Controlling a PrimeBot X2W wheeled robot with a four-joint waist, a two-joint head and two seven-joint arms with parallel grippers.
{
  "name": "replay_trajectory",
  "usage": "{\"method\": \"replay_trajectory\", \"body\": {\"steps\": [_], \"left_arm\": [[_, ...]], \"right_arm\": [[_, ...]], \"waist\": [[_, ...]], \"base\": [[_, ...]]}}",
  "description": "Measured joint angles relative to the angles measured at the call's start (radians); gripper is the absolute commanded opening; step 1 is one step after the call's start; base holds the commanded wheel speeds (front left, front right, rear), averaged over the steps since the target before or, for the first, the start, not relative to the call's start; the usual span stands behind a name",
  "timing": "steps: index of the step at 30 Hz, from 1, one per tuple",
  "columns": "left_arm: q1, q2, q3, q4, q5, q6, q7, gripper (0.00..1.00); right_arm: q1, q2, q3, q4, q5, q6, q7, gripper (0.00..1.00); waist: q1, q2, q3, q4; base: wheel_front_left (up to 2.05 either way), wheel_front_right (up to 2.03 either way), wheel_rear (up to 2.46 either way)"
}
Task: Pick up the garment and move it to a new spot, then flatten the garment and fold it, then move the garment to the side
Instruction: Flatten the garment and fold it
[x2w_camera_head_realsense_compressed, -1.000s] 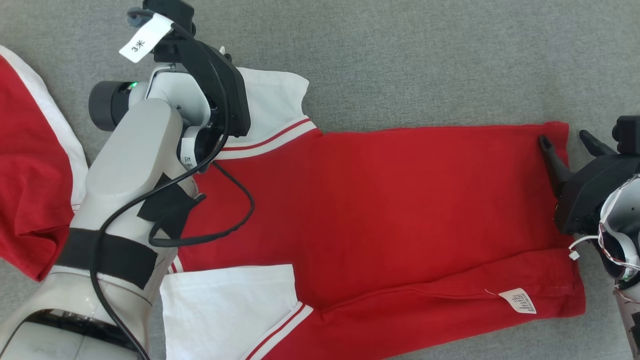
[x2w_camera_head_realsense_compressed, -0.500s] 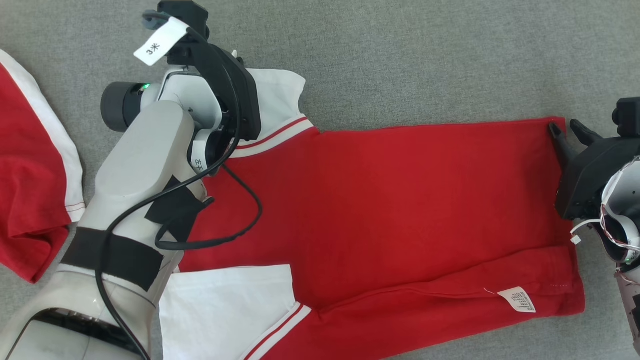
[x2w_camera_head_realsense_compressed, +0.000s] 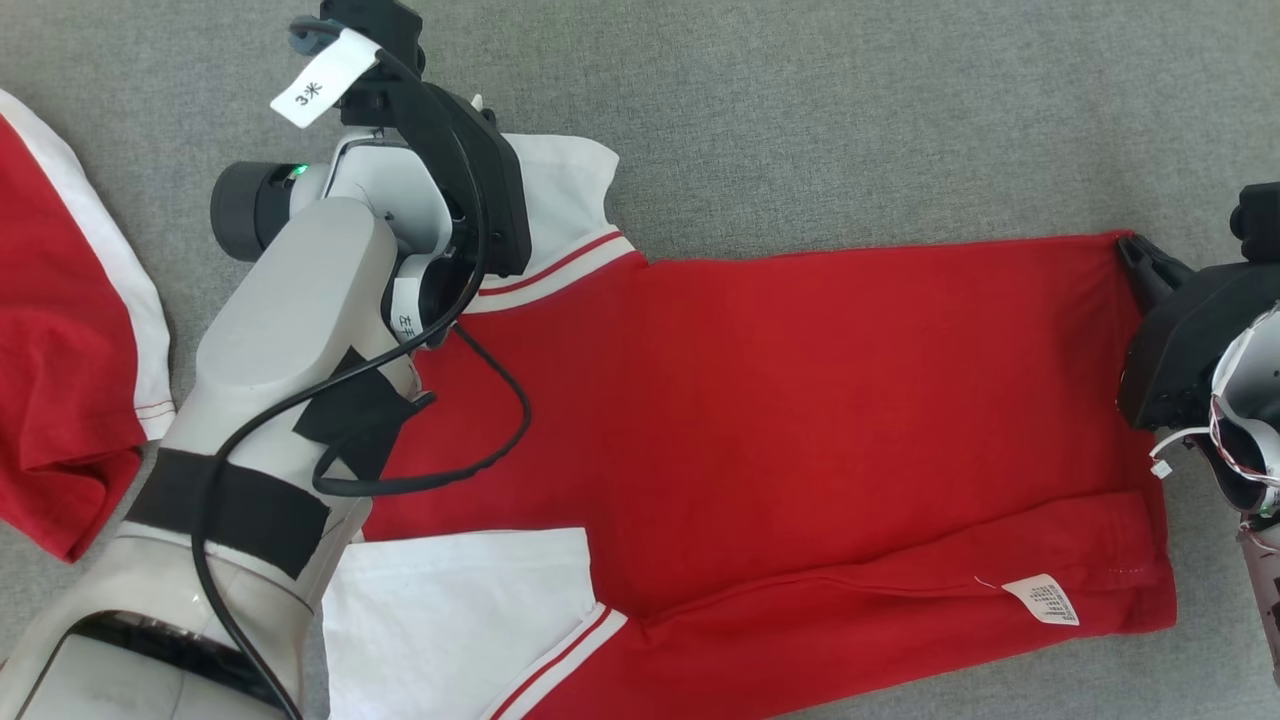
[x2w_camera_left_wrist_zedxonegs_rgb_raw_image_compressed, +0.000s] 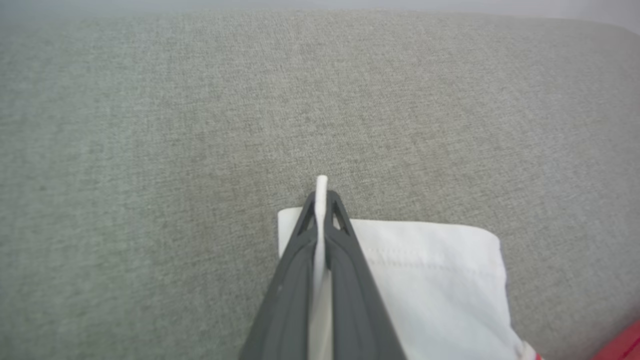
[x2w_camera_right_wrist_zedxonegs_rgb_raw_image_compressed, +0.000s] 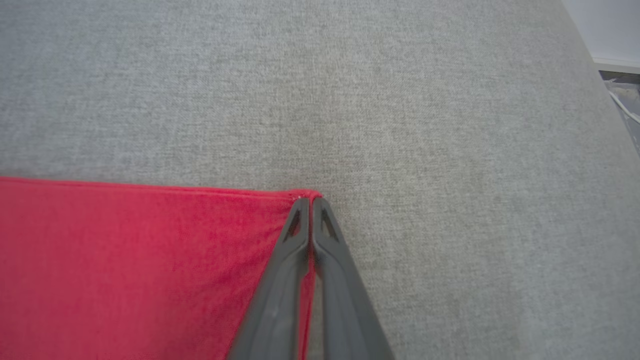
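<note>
Garment, red with white sleeves, lies spread across the grey fabric surface. In the head view its long red body runs from left to right. A strip is folded over along the near edge, and a white care label shows near the right end.

We see the left end effector clamped on the far white sleeve. In the left wrist view a thin edge of white cloth stands up between the two dark fingers, which are pressed together around it. The rest of that sleeve lies flat on the surface beside them.

In the head view the pale left forearm reaches over the sleeve end of the garment. It is banded with black tape and trailed by a looping black cable, with a white tag at the wrist. The near white sleeve lies flat by the forearm.

At the opposite end, the right end effector has its fingers together on the far right corner of the red hem. In the right wrist view we make out a sliver of red between them, and the tips sit at the corner where red cloth meets grey.

A second red-and-white piece of clothing lies apart at the left edge of the head view.
</note>
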Motion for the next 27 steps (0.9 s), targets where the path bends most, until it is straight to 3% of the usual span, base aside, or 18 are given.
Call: {"method": "replay_trajectory", "body": {"steps": [8, 22, 27], "left_arm": [[-0.011, 0.0, -0.005, 0.007, -0.016, 0.009, -0.04, 0.0], [-0.126, -0.001, 0.083, 0.031, -0.001, 0.03, -0.324, 0.0], [-0.117, -0.002, 0.097, 0.005, -0.016, 0.034, -0.418, 0.0]], "right_arm": [[-0.011, -0.004, 0.0, 0.003, -0.001, 0.004, -0.026, 0.0], [-0.215, 0.008, -0.026, 0.03, -0.015, -0.03, -0.174, 0.0], [-0.199, 0.005, -0.028, 0.049, -0.022, -0.037, -0.188, 0.0]], "waist": [[0.0, 0.0001, -0.001, 0.003], [0.0001, 0.0001, -0.011, -0.003], [0.0001, 0.0, -0.01, 0.01]], "base": [[0.0, 0.0, 0.0], [0.0, 0.0, 0.0], [0.0, 0.0, 0.0]]}}
